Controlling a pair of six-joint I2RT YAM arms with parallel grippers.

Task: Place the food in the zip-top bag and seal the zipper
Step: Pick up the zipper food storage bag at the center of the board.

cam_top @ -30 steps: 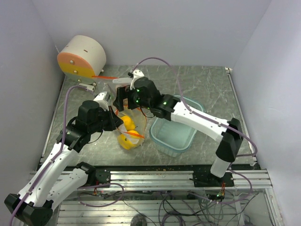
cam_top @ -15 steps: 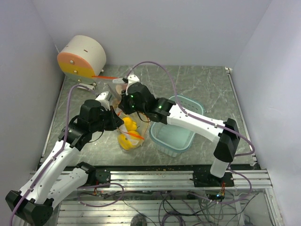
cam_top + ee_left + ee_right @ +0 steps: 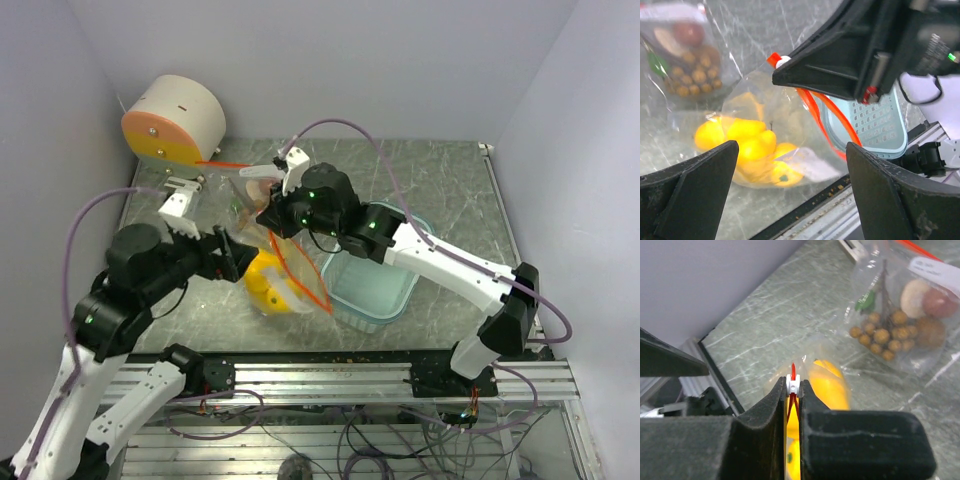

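On the grey tabletop [image 3: 440, 190] the pale teal basket [image 3: 370, 285] stands at the right, and I see no food inside it. Just beside it on the left lies the zip-top bag [image 3: 790, 120], clear and slumped, with the yellow fruits [image 3: 747, 135] heaped in its lower part. Further back, the bunch of small brown fruits [image 3: 695, 75] and the reddish fruit [image 3: 688, 34] also lie under clear plastic. I cannot tell if this is the same bag or a second one.

So the filling seems to be done, and the sealing is the part in progress. The orange zipper track [image 3: 830, 117] hangs as a loose loop toward the basket, and its two strips look separated there, so I judge the mouth is mostly not closed yet.

The right hand [image 3: 794, 390] is pinched together on the white slider [image 3: 783, 61] at the raised end of the track. The left hand [image 3: 792, 150] hovers at the left of the bag with its fingers wide apart, holding nothing. What is left is to draw the slider along the whole track, probably with the bag held steady.
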